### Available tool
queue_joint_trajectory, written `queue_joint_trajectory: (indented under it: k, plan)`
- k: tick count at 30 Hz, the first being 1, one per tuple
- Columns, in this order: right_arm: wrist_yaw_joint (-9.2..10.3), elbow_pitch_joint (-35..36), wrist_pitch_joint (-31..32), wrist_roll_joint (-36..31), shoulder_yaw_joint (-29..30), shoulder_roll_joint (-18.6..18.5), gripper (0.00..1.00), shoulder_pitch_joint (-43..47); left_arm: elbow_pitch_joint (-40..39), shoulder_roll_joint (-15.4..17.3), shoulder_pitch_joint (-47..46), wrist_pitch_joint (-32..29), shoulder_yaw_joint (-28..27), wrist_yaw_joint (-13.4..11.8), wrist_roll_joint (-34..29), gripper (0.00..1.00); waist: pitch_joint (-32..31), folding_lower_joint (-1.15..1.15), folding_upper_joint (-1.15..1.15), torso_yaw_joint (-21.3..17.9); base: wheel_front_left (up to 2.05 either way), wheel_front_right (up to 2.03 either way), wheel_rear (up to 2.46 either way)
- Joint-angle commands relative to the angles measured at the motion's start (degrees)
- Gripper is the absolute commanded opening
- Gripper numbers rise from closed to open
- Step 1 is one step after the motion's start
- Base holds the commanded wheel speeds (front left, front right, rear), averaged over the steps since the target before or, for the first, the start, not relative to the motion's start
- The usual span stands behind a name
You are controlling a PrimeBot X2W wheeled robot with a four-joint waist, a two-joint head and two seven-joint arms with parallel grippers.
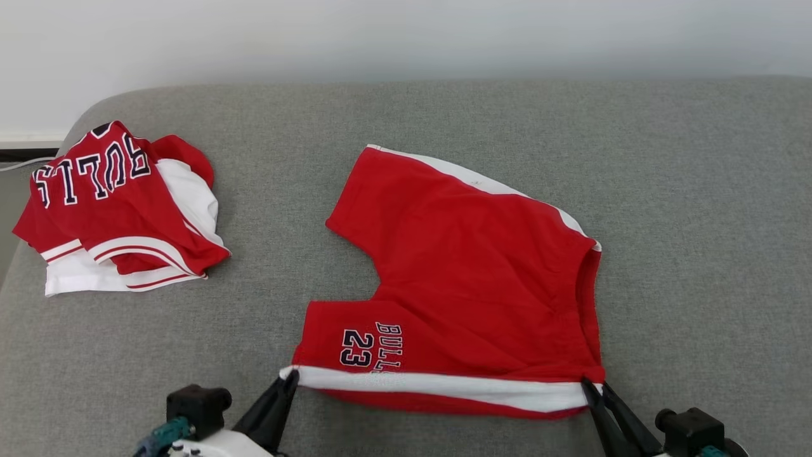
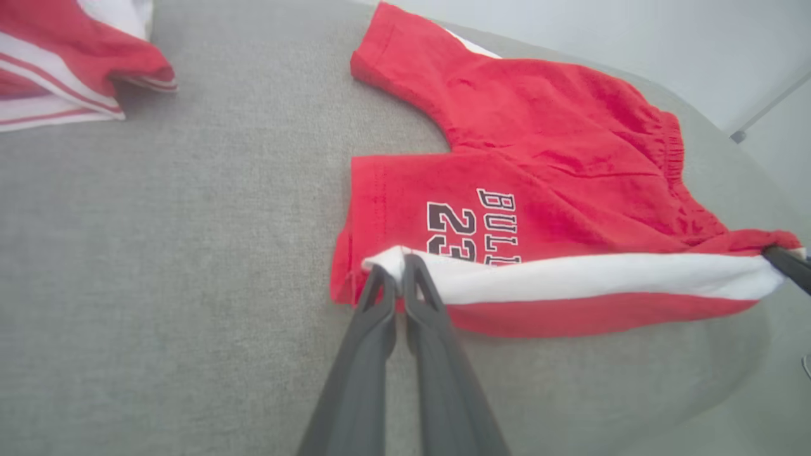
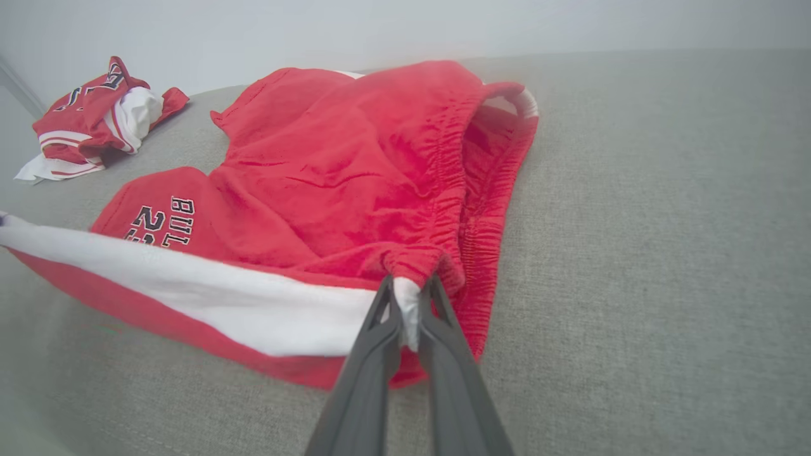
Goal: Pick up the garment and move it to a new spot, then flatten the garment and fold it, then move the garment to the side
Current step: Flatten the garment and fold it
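Observation:
The garment [image 1: 469, 273] is a pair of red shorts with white side stripes and "BULLS 23" print, lying spread on the grey couch seat [image 1: 482, 120]. My left gripper [image 1: 291, 376] is shut on the near leg-hem corner of the white stripe [image 2: 405, 263]. My right gripper [image 1: 589, 383] is shut on the waistband corner of the same stripe [image 3: 408, 297]. The near edge of the garment [image 2: 570, 158] hangs taut and slightly raised between the two grippers, with the stripe folded over. In the right wrist view the elastic waistband of the garment [image 3: 355, 171] stands open.
A second red and white jersey [image 1: 120, 209] lies crumpled at the far left of the couch, also seen as the jersey [image 2: 57, 57] and the jersey [image 3: 95, 123]. A pale wall [image 1: 406, 38] runs behind. Bare grey cushion lies to the right of the shorts.

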State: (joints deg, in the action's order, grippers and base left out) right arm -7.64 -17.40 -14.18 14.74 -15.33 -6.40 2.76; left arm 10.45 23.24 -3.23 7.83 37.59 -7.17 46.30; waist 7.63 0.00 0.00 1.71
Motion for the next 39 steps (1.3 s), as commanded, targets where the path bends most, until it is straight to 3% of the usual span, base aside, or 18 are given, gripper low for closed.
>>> queue_joint_trajectory:
  k: [1, 8, 21, 26, 39]
  plan:
    - [0.15, 1.9, -0.8, 0.7, -1.0, -0.8, 0.0, -2.1, -2.3, 1.7, -3.9, 0.6, -2.8, -0.6, -0.2, 0.0, 0.2, 0.0, 0.0, -0.1, 0.0, 0.0, 0.0]
    - [0.15, 2.9, -0.8, 1.8, -0.7, -1.3, 0.0, -7.5, -6.6, 3.8, -11.1, 0.0, -5.8, -0.9, -1.1, 0.0, 2.5, 0.0, 0.0, -1.0, 0.0, 0.0, 0.0]
    - [0.15, -7.5, -0.8, 8.0, -6.0, 0.3, 0.0, -31.5, 8.1, 3.7, -37.2, -7.1, -7.4, 10.0, 1.0, 0.0, 12.6, 0.0, 0.0, -7.0, 0.0, 0.0, 0.0]
    - [0.15, -11.8, -0.8, 10.1, -7.7, 1.5, 0.0, -38.0, 14.0, 4.4, -44.4, -9.3, -7.0, 12.6, 1.3, 0.0, 15.5, 0.0, 0.0, -9.3, 0.0, 0.0, 0.0]
    - [0.15, -16.5, -0.8, 16.0, -9.0, 3.3, 0.0, -44.6, 24.5, 4.8, -56.7, -10.5, -3.6, 14.6, 2.8, 0.0, 20.5, 0.0, 0.0, -13.0, 0.0, 0.0, 0.0]
